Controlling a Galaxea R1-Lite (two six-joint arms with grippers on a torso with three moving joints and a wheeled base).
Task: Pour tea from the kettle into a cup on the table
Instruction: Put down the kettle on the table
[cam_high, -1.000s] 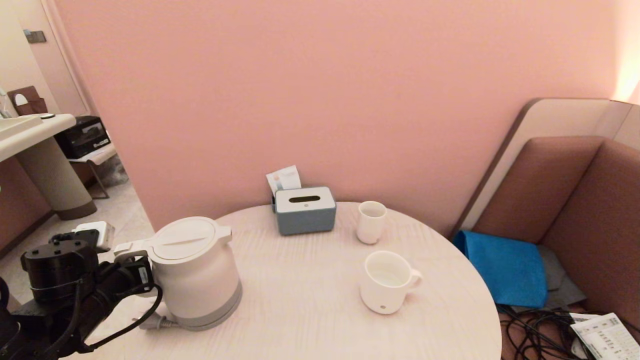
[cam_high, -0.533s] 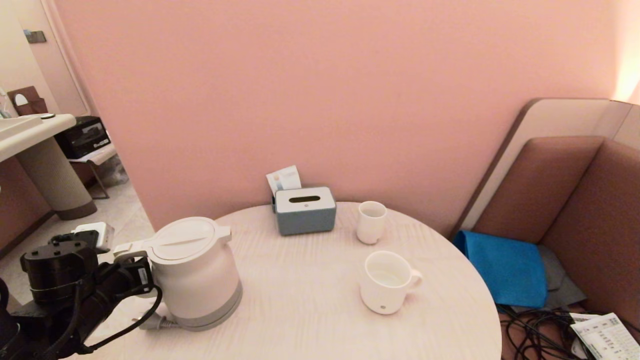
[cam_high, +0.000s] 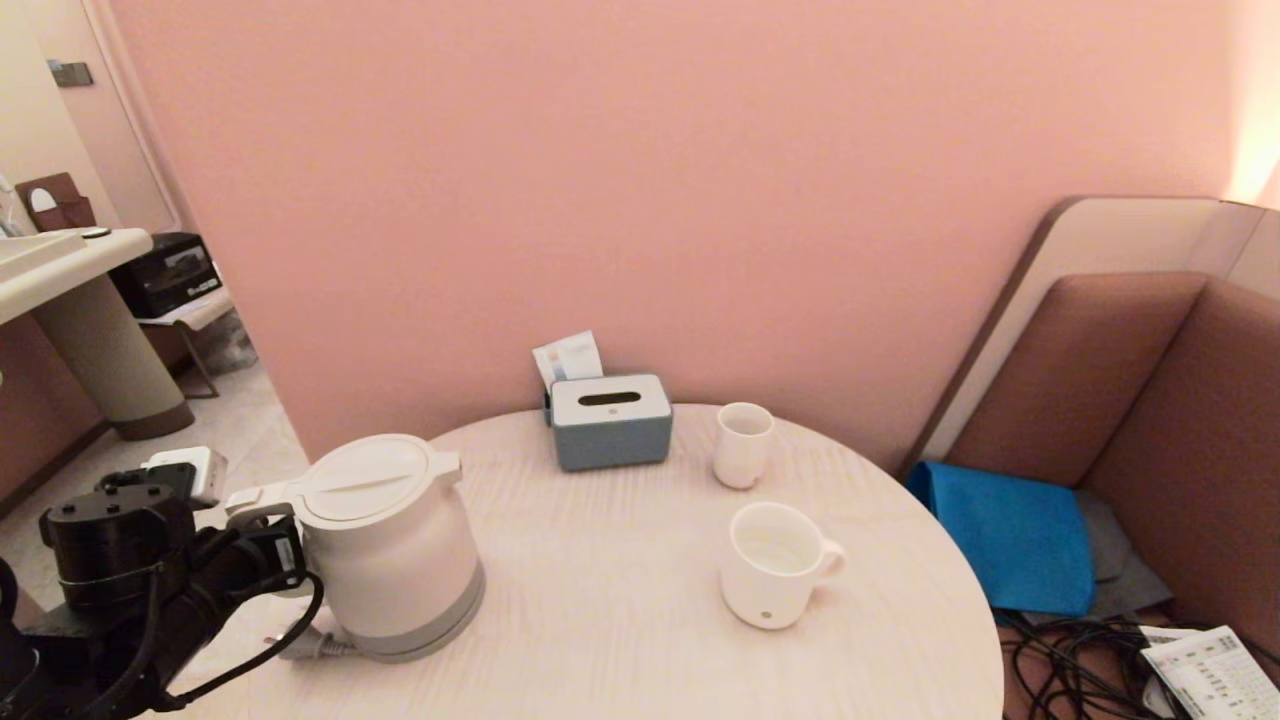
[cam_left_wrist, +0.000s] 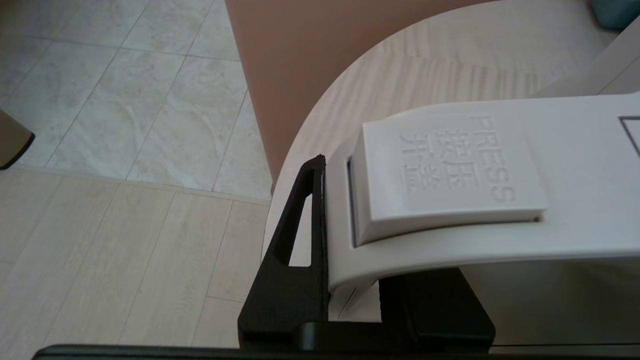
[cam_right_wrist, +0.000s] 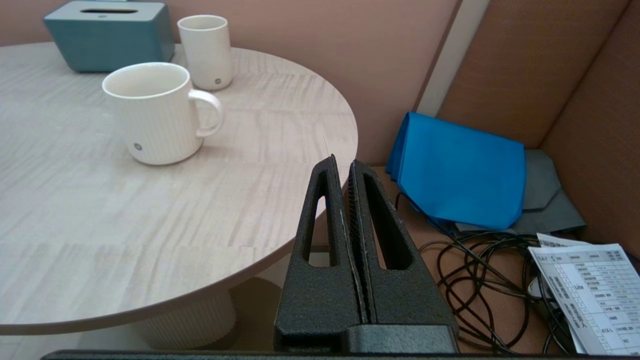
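The white kettle (cam_high: 385, 540) stands upright near the left edge of the round table (cam_high: 600, 640). My left gripper (cam_high: 262, 548) is shut on its loop handle (cam_left_wrist: 450, 175), just below the lid-release button. One black finger (cam_left_wrist: 300, 240) presses the handle's side; the other is hidden under the handle. The wide ribbed cup (cam_high: 770, 565) stands on the table's right half, handle pointing right, well apart from the kettle. It also shows as the cup (cam_right_wrist: 155, 115) in the right wrist view. My right gripper (cam_right_wrist: 342, 162) is shut and empty, well above table height near the table's right edge (cam_right_wrist: 320, 200).
A grey-blue tissue box (cam_high: 610, 420) and a smaller handleless cup (cam_high: 743, 443) stand at the table's back. The kettle's plug (cam_high: 300, 645) lies by its base. A blue cloth (cam_high: 1010, 535), tangled cables (cam_high: 1060, 660) and a printed sheet (cam_high: 1210, 675) lie on the seat to the right.
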